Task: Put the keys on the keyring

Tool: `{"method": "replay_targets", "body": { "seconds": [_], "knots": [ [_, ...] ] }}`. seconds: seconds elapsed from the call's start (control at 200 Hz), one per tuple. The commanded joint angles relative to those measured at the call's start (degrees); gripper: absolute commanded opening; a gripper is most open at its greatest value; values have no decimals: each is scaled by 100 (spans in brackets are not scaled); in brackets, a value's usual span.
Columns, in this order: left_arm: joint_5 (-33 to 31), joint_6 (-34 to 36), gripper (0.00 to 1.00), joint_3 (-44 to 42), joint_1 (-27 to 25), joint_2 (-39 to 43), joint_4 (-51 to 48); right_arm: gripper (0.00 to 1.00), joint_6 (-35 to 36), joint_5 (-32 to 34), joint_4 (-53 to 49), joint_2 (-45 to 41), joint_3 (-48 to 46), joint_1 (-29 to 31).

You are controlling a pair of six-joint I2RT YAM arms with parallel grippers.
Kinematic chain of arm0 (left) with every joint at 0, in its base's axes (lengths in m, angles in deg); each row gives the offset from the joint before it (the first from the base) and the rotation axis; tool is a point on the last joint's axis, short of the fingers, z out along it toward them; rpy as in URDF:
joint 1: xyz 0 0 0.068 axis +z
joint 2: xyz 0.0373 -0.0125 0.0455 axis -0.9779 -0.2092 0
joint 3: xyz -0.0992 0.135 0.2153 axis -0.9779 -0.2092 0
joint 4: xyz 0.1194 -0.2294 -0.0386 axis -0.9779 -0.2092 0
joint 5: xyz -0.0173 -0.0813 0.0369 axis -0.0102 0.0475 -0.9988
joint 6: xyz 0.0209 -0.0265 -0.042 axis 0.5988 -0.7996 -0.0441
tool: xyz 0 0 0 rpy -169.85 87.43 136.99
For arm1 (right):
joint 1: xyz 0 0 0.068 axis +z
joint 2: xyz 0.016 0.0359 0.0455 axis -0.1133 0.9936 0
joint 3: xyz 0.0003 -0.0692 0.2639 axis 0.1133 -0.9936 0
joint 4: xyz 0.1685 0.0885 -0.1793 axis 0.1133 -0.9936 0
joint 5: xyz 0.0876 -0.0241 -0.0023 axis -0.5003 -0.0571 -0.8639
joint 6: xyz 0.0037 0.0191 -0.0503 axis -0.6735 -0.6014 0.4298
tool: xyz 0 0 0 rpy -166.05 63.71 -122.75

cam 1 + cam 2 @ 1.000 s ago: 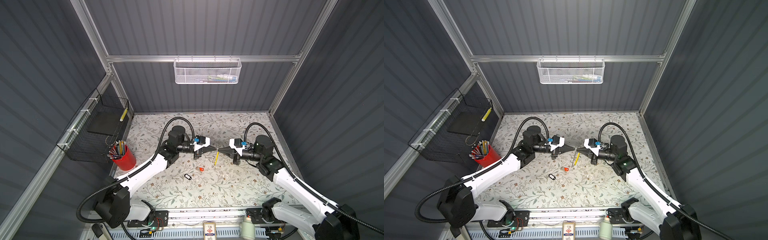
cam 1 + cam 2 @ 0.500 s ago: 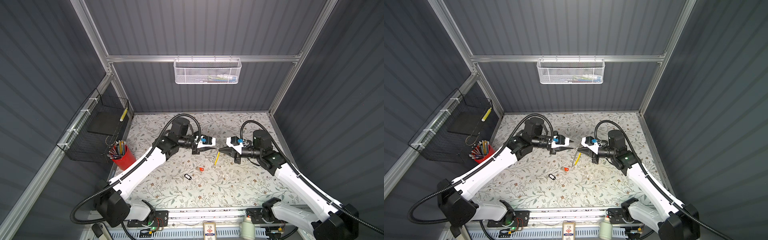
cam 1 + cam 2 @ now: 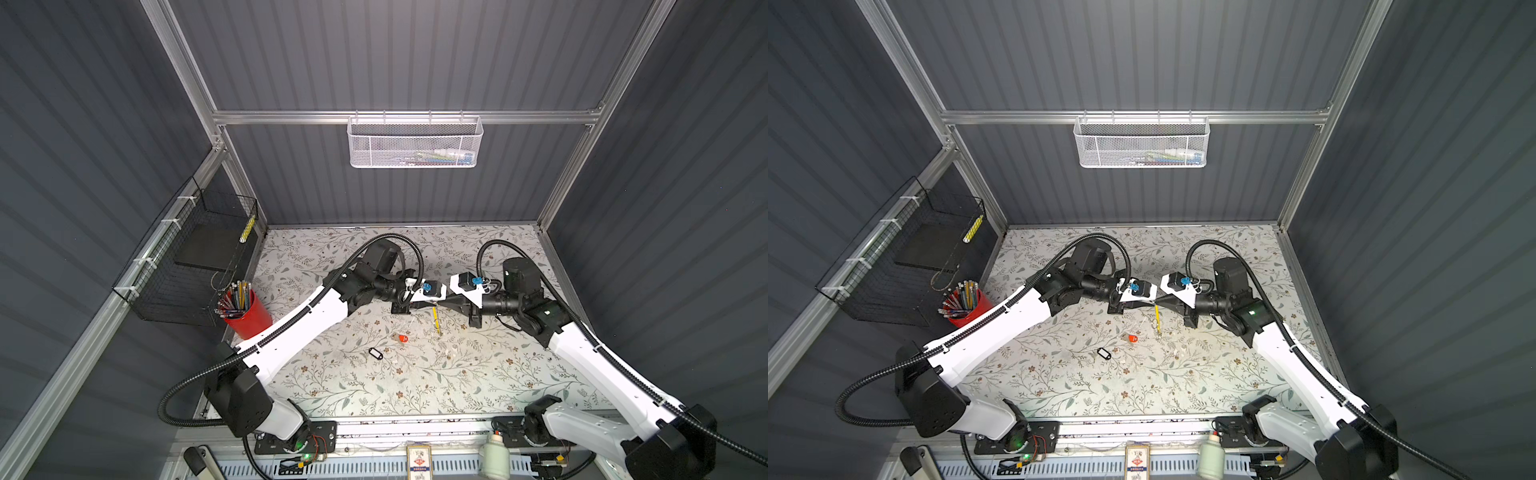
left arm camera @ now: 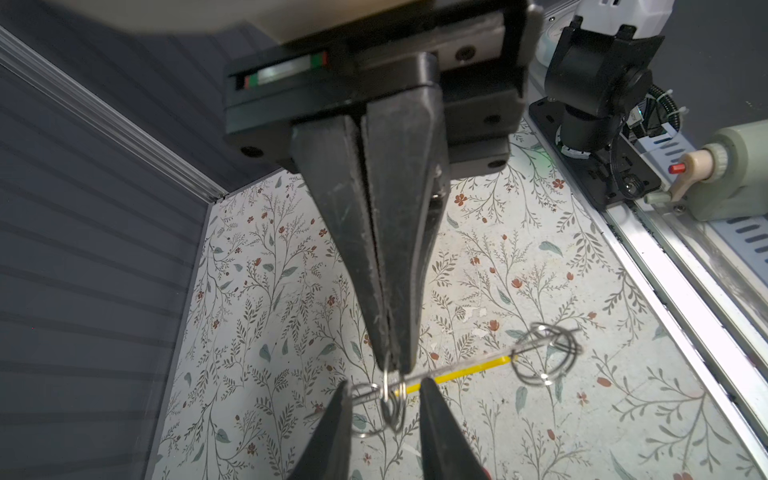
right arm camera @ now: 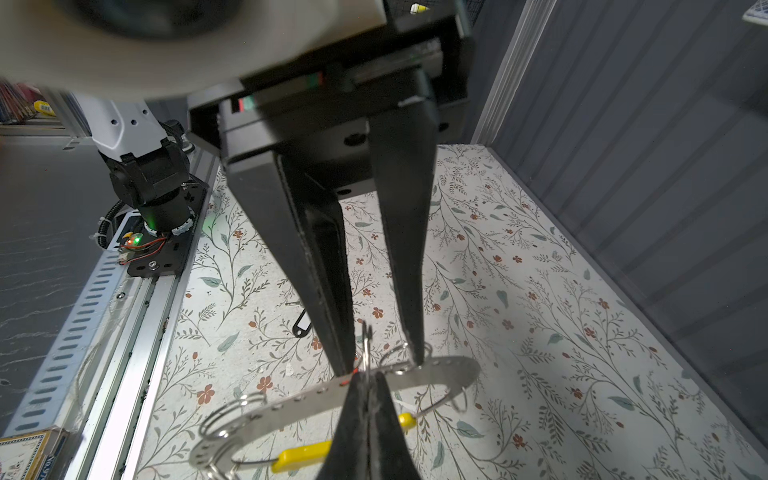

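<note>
Right fingers (image 4: 403, 232): pressed together, pinching a split ring (image 4: 385, 376) on the keyring (image 5: 291, 407).
Left fingers (image 4: 332, 440): spread, straddling that ring.
Keyring: perforated metal band, yellow segment, hanging above mid-surface (image 3: 457, 374).
Orange-red key (image 3: 402, 338), black oval key (image 3: 375, 353): flat on the surface, apart, open room around.

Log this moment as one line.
right pincer: shut on keyring, aloft | left pincer: open, straddling keyring | orange-tag key, black-tag key: on table, unthreaded
</note>
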Motion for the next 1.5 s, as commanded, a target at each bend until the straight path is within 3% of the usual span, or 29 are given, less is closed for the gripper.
{"method": "replay_targets", "body": {
  "seconds": [0.0,0.245,0.46,0.535,0.595,0.725,1.12,1.495],
  "knots": [
    [-30,-32,27,385,-57,-93,-215,0,105,41,-191,43,190,25],
    [66,-187,17,414,-61,-125,-153,0,154,70,-226,51,197,36],
    [136,-215,0,417,-59,-200,-227,0,121,105,-134,-3,158,30],
    [138,-212,0,413,-62,-206,-267,1,102,138,-73,-38,110,34],
    [183,-239,0,382,-57,-181,-240,15,94,165,48,-112,-6,28],
    [288,-500,0,-21,-40,-6,248,24,15,270,556,-357,-475,-48],
    [1760,-2062,0,-976,346,318,2575,21,-654,34,1784,-713,-1264,-177],
    [2147,-2679,0,-1353,413,376,3523,19,-1145,0,2578,-1025,-1577,-180]
  ]
}}
